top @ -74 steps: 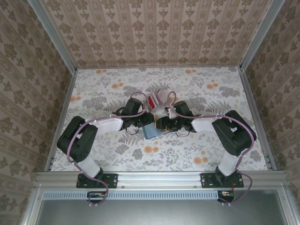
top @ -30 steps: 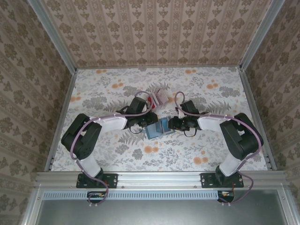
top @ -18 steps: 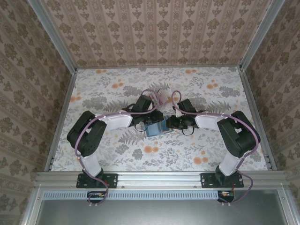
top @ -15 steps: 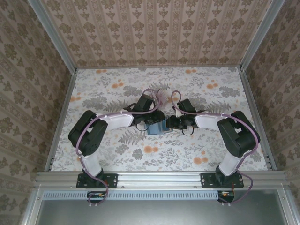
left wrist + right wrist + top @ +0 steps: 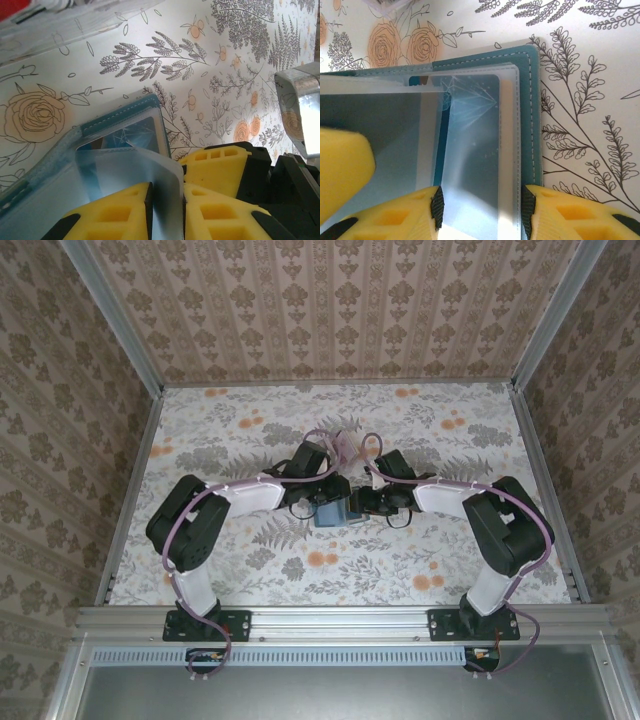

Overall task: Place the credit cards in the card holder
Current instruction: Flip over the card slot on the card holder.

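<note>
Floral cloth covers the whole table [image 5: 250, 430], patterned wallpaper rises on three sides [image 5: 340, 310], and a metal rail [image 5: 340, 618] runs along the near edge where the two arms are bolted. From up high, the left arm [image 5: 240, 498] and the right arm [image 5: 450, 498] both bend inward and meet nose to nose at the middle of the table. Right between them lies the card holder [image 5: 335, 512], teal, opened flat on the cloth. Now to the left wrist camera: the left gripper [image 5: 166, 197] has its yellow fingers [image 5: 120, 210] partly open around a clear plastic sleeve [image 5: 150, 170] of the card holder, and that sleeve curls up off the wallet between the fingers. The stitched teal edge runs just beyond it. Over on the right wrist camera, the right gripper [image 5: 480, 210] stands with its jaws spread, one yellow finger on each side of the flat clear sleeves on the stitched teal cover. Under one of those sleeves sits a blue card [image 5: 470, 105] with a pale line pattern, tucked in its pocket. Back on the left wrist view, top corner, the clear box [image 5: 75, 20] rests on the cloth just beyond the wallet, and a sliver of red from the credit cards [image 5: 12, 6] peeks out above it.
</note>
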Controlling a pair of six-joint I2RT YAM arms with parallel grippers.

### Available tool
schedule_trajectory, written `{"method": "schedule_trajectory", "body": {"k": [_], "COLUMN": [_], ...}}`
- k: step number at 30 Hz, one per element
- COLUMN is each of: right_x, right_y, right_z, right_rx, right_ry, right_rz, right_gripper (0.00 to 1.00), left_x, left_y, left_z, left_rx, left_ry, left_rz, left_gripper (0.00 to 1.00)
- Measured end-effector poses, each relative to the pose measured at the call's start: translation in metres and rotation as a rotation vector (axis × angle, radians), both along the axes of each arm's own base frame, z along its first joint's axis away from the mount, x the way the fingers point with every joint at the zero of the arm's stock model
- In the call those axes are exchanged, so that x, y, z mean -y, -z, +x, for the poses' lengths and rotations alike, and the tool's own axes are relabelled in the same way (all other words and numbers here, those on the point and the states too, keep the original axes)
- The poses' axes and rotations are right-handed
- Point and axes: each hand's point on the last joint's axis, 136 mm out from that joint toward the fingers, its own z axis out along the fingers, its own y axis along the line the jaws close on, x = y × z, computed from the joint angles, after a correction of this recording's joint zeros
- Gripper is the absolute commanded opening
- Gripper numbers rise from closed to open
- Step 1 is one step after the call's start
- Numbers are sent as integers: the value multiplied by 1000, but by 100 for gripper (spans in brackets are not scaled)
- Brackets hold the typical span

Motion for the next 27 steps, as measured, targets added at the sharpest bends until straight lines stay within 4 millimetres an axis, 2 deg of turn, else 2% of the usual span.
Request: {"method": "schedule_trajectory", "body": {"k": [5,9,14,18,21,27], "right_x": [6,9,7,3,-4,-22], "right_y": [-6,-23,-38,-40,-35,-7], "right_z": [-4,-6,-4,-3,-2,-9], "right_rx": [-1,27,61,59,33,-52], "right_ry": [10,14,16,7,0,-26], "right_rz": [-24,-20,0,17,46,59], "right_gripper": [48,45,26,17,12,12], "left_x": [-7,-13,-13,-13,-13,-16], "left_y": [7,15,14,10,6,3], "left_z": [-1,-5,-6,-5,-6,-5], "left_rx": [-13,-33,-31,-24,-17,-15], "left_ry": [-9,-12,-12,-12,-12,-18], "left_rz": [11,26,24,17,12,11], "left_gripper": [21,20,21,21,21,21]}}
